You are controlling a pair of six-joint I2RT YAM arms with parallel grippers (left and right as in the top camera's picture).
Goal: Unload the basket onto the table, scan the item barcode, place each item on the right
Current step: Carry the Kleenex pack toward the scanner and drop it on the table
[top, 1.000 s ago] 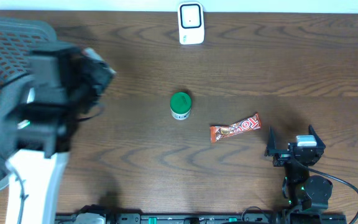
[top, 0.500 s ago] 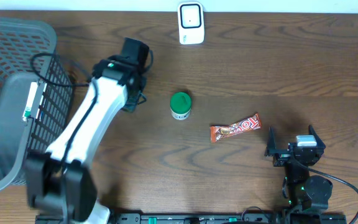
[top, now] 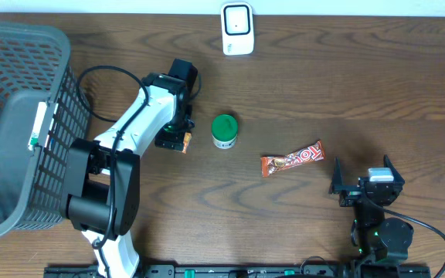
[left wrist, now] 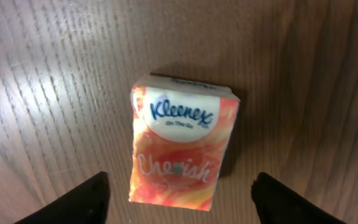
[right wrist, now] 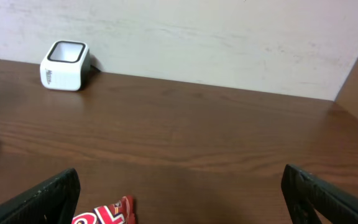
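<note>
The surface is a dark brown wooden table (top: 408,85) with a strong wavy grain. In the left wrist view, light makes a pale shine on the boards. Along the far edge stands a plain whitish wall (right wrist: 229,37) with faint marks, and at the right a brown panel meets it.

The tissue pack (left wrist: 182,149) lies flat on the wood, just left of the jar with a green lid (top: 224,130) and well below the white scanner (top: 237,29), which stands at the far edge by the wall. The pack is orange and pink with a white oval on top. There "Kleenex" is written in blue, with "On The Go" in small letters under it — lower down, a pale "Cherish" can be read.

The left gripper (left wrist: 179,208) hangs over the pack with its jaws spread wide, one dark fingertip on each side, neither touching it. The right gripper (right wrist: 188,199) also has its jaws fully apart and holds nothing. It is near the front edge of the table.

Between the jar and the right gripper lies a candy bar (top: 293,158) in a red-orange wrapper — its white letters are too small to read surely. A grey mesh basket (top: 56,46) stands at the left.
</note>
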